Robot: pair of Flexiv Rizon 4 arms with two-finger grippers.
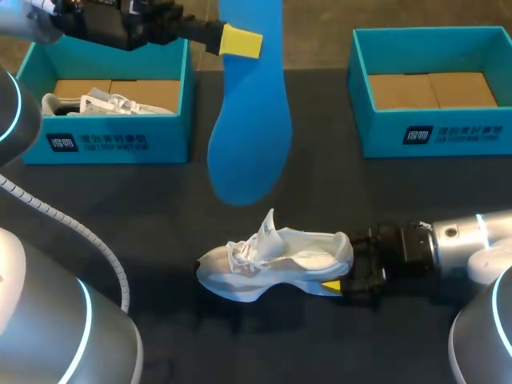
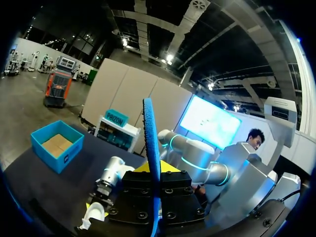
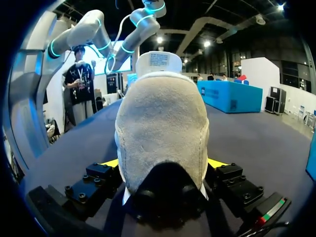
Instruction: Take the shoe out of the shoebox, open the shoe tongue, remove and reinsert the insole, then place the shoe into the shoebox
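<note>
The blue insole (image 1: 248,120) hangs toe-down in the air above the table's middle, and my left gripper (image 1: 240,42) is shut on its narrow middle. In the left wrist view the insole (image 2: 149,143) stands edge-on between the yellow tips of that gripper (image 2: 154,170). The white shoe (image 1: 276,260) lies on the table below, toe to the left, tongue pulled up. My right gripper (image 1: 344,276) is at its heel. The heel (image 3: 163,128) fills the right wrist view, right at that gripper (image 3: 163,165).
A teal shoebox (image 1: 112,140) at the back left holds another white shoe (image 1: 104,102). A second teal shoebox (image 1: 432,132) at the back right shows only its cardboard floor. Dark table lies between the boxes and the shoe.
</note>
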